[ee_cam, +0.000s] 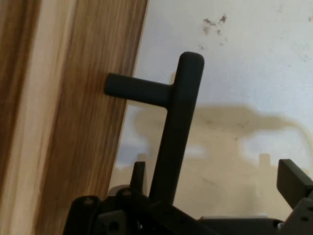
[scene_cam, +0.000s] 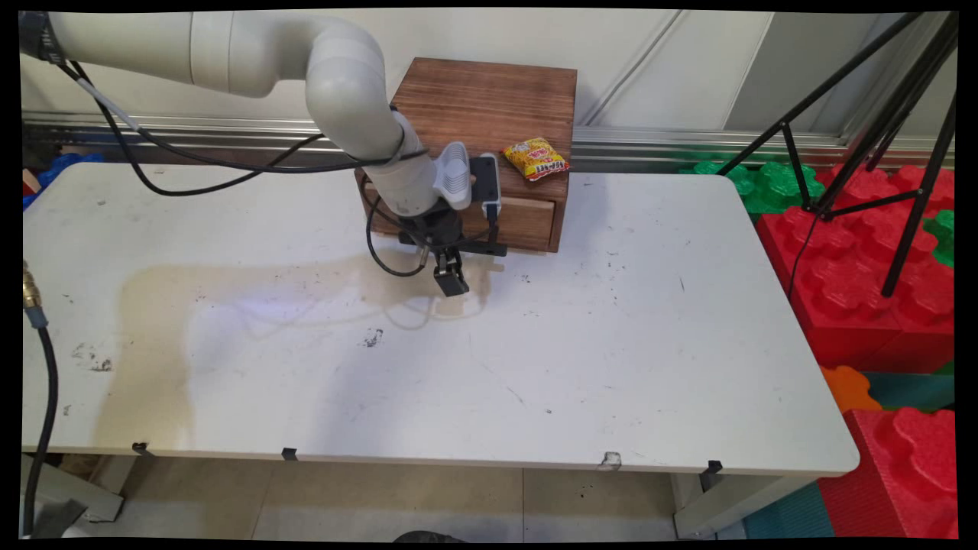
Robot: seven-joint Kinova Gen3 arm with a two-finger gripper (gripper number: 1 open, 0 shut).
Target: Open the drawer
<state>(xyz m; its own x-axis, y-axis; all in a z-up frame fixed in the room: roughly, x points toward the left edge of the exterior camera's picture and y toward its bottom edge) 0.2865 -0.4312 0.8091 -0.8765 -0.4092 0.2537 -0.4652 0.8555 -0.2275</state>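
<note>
Our pincer (scene_cam: pixel 451 279) hangs with fingers apart at the black drawer handle (ee_cam: pixel 168 122) of the wooden box (scene_cam: pixel 489 107) on the worktop (scene_cam: pixel 611 344); a yellow snack packet (scene_cam: pixel 536 159) lies atop the box.

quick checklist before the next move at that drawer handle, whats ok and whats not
1. Handle between the fingers: ok, though the bar sits much nearer one finger.
2. Gripper open: ok, not closed on the handle.
3. Table in front of the drawer free: ok, nothing stands there.
4. Snack packet settled: ok, it lies on top of the wooden box, near its front edge.
5. Cables clear of the handle: cannot tell, they hang close by the wrist.
</note>
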